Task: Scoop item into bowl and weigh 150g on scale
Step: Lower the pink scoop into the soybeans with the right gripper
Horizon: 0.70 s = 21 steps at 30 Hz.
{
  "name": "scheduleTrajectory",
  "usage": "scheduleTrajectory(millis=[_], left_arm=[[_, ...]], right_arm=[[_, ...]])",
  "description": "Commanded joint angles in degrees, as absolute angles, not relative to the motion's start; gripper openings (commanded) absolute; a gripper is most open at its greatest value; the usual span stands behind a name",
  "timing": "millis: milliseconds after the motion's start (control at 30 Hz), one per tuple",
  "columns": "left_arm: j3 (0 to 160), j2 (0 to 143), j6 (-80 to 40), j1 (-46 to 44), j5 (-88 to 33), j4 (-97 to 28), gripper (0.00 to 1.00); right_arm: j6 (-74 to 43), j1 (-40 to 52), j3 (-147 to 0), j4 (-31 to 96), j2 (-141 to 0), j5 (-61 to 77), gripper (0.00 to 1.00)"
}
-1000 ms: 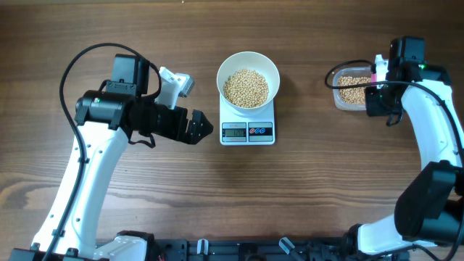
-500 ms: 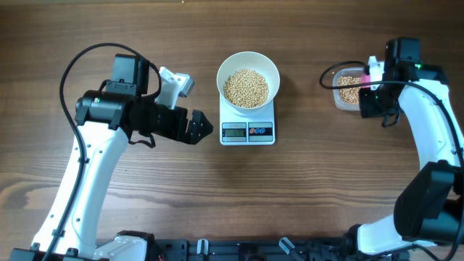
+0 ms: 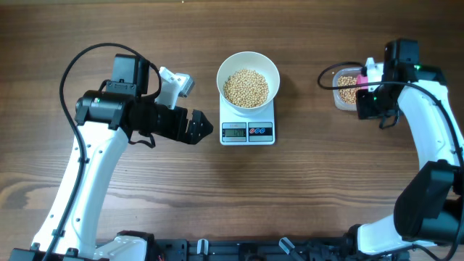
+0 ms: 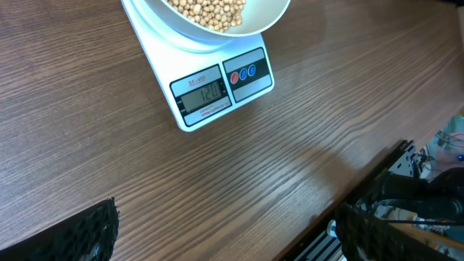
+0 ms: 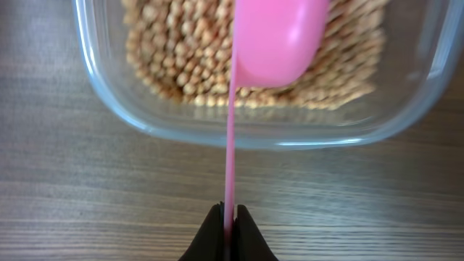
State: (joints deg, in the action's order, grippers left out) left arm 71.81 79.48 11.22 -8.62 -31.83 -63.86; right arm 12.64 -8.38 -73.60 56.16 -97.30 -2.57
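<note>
The scale (image 3: 247,132) sits mid-table (image 3: 290,188) with the bowl (image 3: 249,59) on it and beans (image 3: 246,88) in the bowl. My left gripper (image 3: 206,127) hangs just left of the scale. Well to the right lies the tub (image 5: 116,109), more beans inside. The scoop (image 5: 279,36) sits over those beans, its handle pinched in my right gripper (image 5: 229,217), on the near side of the tub.

Matt wood-grain table (image 3: 312,181), glossy smooth white bowl (image 3: 249,58), clear glossy plastic tub (image 5: 326,134), smooth pink plastic scoop (image 5: 279,36)
</note>
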Motion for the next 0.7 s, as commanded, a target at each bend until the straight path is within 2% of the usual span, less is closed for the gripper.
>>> scheduleTrajectory(millis=[0,667], left_arm=[[71.6,78.9,11.1,-8.9,-32.9,-63.9,1.0],[71.6,78.9,11.1,-8.9,-32.9,-63.9,1.0]], right_arm=[[10.0,-7.3,-70.7,56.3,-98.0,0.2,0.04],[5.8,-7.2,-70.7,55.5,-98.0,8.6,0.04]])
